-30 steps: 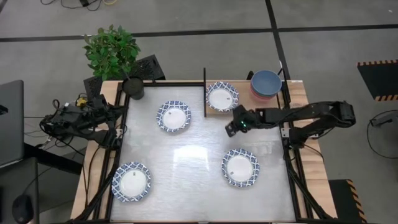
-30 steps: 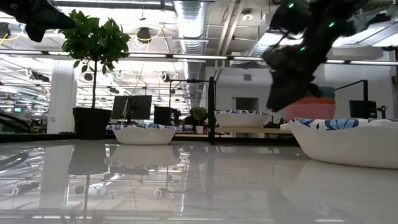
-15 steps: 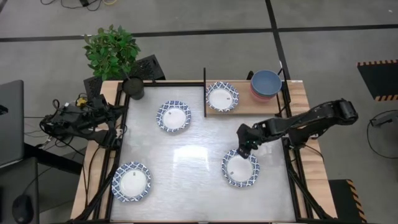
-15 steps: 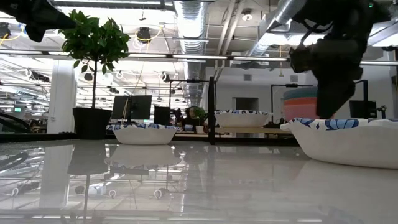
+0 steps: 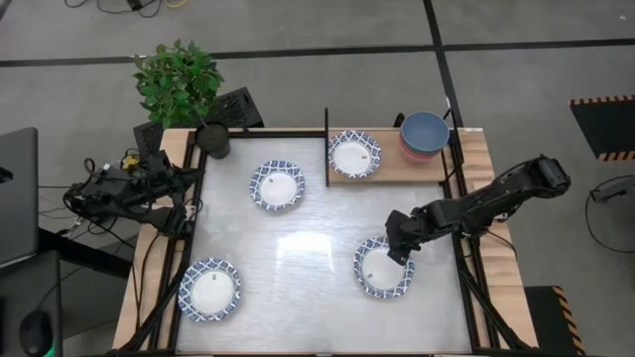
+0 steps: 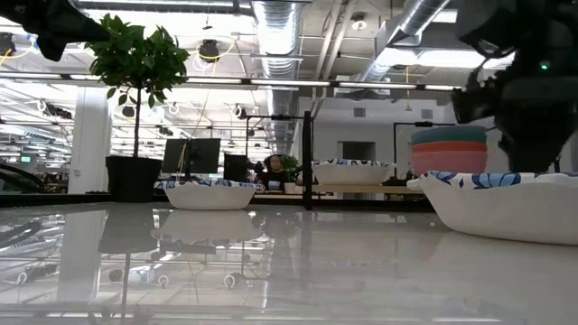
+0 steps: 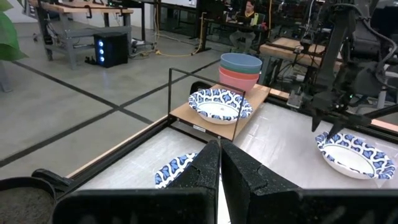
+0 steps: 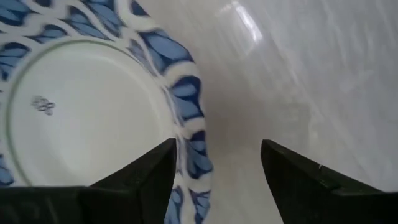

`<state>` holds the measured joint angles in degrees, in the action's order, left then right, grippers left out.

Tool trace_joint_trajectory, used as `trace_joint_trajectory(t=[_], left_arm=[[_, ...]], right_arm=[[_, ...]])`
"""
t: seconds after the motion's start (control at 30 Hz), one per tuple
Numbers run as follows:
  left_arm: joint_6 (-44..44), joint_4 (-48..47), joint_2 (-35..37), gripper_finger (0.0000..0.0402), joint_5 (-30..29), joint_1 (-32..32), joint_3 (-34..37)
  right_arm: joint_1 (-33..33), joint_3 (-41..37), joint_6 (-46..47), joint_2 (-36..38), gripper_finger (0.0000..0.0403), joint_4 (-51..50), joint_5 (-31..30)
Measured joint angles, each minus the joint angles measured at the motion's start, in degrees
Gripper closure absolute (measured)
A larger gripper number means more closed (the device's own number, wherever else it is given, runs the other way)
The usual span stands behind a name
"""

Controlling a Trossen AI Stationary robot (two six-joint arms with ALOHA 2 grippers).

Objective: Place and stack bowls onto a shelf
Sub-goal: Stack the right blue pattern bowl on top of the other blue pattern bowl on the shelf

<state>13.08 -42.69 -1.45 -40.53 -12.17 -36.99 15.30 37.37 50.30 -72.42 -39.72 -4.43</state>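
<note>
My right gripper (image 8: 217, 168) is open and points steeply down over the far right rim of the near-right white bowl with the blue rim (image 5: 384, 268). One finger stands over the bowl's inside and the other over the table outside it; no touch shows. Two more such bowls (image 5: 277, 185) (image 5: 209, 289) rest on the tabletop. A fourth (image 5: 354, 155) sits on the wooden shelf (image 5: 397, 171), next to a stack of coloured bowls (image 5: 425, 134) with a blue one on top. My left gripper (image 7: 219, 158) waits shut and level at the table's left edge.
A plant (image 5: 179, 84) in a black pot (image 5: 213, 139) stands at the far left corner. A black post (image 5: 326, 149) marks the shelf's left end. Bare white tabletop (image 5: 317, 243) lies in the middle between the bowls.
My right gripper has swung from beside the shelf toward the table's near edge and sunk over the near-right bowl, tipping to point more steeply down. The bowls have stayed where they were.
</note>
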Motion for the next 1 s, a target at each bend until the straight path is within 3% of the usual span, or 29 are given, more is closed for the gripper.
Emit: trace_joint_trajectory(t=[0.13,0.23,0.37,0.53,0.57,0.8,1.0], left_arm=[[0.0,0.0,0.0,0.0401,0.0,0.0,0.0],[0.0,0.0,0.0,0.0401,0.0,0.0,0.0],[0.0,0.0,0.0,0.0401,0.0,0.0,0.0],[0.0,0.0,0.0,0.0401,0.0,0.0,0.0],[0.0,0.0,0.0,0.0401,0.0,0.0,0.0],[0.0,0.0,0.0,0.0401,0.0,0.0,0.0],[0.0,0.0,0.0,0.0401,0.0,0.0,0.0]], right_arm=[[0.1,-1.3,2.0,0.0,0.0148,-0.3,0.0],[0.1,-1.3,2.2,0.0,0.0175,0.1,0.0],[0.1,-1.3,2.8,0.0,0.0249,0.0,0.0],[-0.1,-1.2,4.2,0.1,0.0374,0.7,0.0],[-0.1,-1.2,5.0,0.1,0.0382,1.2,-0.1],[-1.5,2.3,12.8,0.0,0.0376,7.2,-1.6],[-5.5,8.7,11.3,0.0,0.0382,6.6,-5.4]])
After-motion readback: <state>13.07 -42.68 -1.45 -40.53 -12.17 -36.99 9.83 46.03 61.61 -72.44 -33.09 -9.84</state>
